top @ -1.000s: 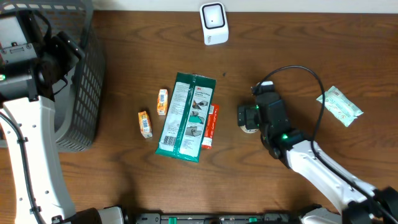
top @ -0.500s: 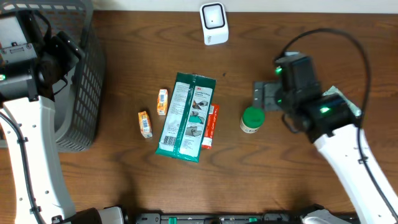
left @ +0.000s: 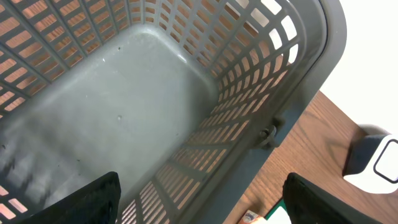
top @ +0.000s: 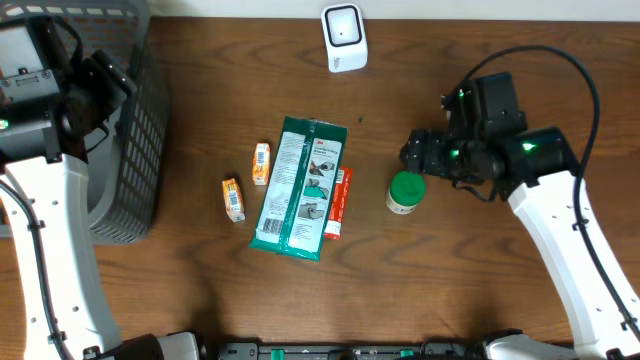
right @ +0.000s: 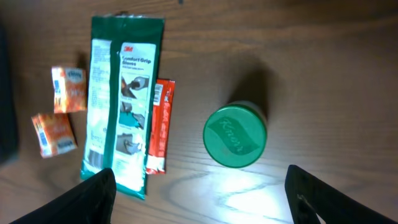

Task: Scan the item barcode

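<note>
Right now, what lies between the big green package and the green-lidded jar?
A slim red packet, beside the green package; then bare wood up to the jar. The overhead view shows it.

Green pouch (right: 121, 106): "3M" logo, with "Comfort Grip" below it. Green lid (right: 235, 136), right of the pouch: "Knorr" script. Red sachet (right: 159, 124) at the pouch's right edge and orange packets (right: 68, 90) left of the pouch: print too small to read.
</note>
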